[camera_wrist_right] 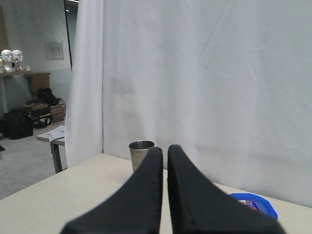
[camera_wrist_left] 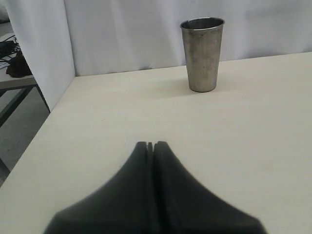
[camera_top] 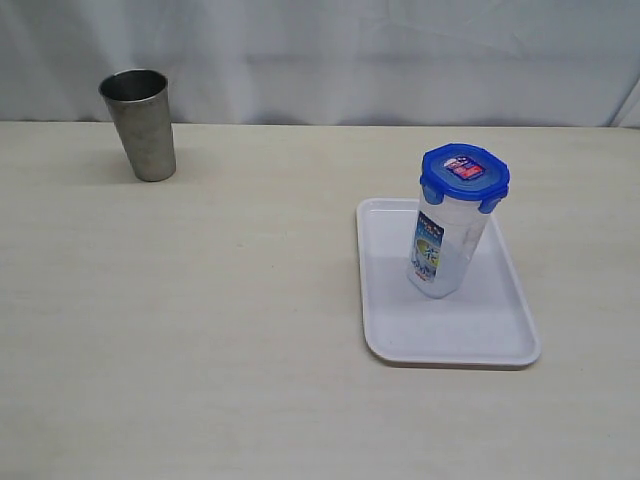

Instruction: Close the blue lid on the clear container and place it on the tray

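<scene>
Four items, read left to right across the exterior view. Steel cup (camera_top: 139,124): is standing upright at the far left of the table (camera_top: 250,300), well apart from the rest, and is playing no part in the job. Tray (camera_top: 500,345): is lying flat right of centre. Clear container (camera_top: 445,245): is standing upright on the tray, toward its far half. Blue lid (camera_top: 464,170): is sitting on the container's mouth, flaps apparently folded down. Handling, as judged: the container is looking empty and light, with stiff but smooth walls likely to slip, and tall enough to tip. The best hold would be around the mid-body just under the lid, with only gentle squeeze. Neither arm is showing in the exterior view. Left gripper (camera_wrist_left: 150,145): is hovering low over bare table, pointing toward the cup, jaws pressed together and carrying nothing. Right gripper (camera_wrist_right: 165,148): is hanging raised and roughly level, facing the white curtain, jaws drawn to a thin slit and empty, the lid peeking out beyond them.
</scene>
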Motion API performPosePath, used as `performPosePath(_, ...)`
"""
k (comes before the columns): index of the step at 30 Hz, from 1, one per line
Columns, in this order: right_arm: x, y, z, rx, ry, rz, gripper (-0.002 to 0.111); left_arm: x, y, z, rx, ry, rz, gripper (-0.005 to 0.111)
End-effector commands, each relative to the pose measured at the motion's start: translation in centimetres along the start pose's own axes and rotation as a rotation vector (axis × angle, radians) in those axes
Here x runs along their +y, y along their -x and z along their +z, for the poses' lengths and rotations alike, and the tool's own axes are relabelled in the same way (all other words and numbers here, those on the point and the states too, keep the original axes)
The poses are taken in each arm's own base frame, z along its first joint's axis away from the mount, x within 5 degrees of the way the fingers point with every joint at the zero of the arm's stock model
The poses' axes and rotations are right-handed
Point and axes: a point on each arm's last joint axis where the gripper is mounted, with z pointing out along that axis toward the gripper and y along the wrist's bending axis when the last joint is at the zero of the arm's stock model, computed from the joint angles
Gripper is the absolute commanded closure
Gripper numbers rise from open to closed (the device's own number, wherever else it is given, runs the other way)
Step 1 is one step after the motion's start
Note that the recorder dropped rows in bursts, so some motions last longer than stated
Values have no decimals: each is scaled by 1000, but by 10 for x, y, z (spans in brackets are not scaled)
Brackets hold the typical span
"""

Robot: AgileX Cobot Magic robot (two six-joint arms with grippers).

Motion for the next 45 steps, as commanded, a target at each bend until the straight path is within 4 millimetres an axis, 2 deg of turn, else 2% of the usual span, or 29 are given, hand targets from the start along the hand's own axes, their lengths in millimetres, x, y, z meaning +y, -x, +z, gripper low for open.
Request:
performPosePath(1, 0, -1, 0, 0, -4, -4, 104, 0, -1, 0, -4, -1, -21, 107)
performPosePath(31, -1, -1, -1, 5, -5, -24, 104, 1, 0, 0, -7, 9, 7, 107)
performPosePath(36, -4, -3, 0, 20, -74, -63, 104, 1, 0, 0, -7, 9, 7, 107)
performPosePath(40, -11, -7, 2, 54, -209, -141, 104, 1, 0, 0, -7, 9, 7, 107)
performPosePath(45, -34, -36, 13, 16, -411, -216, 104, 1, 0, 0, -6, 10, 11, 107)
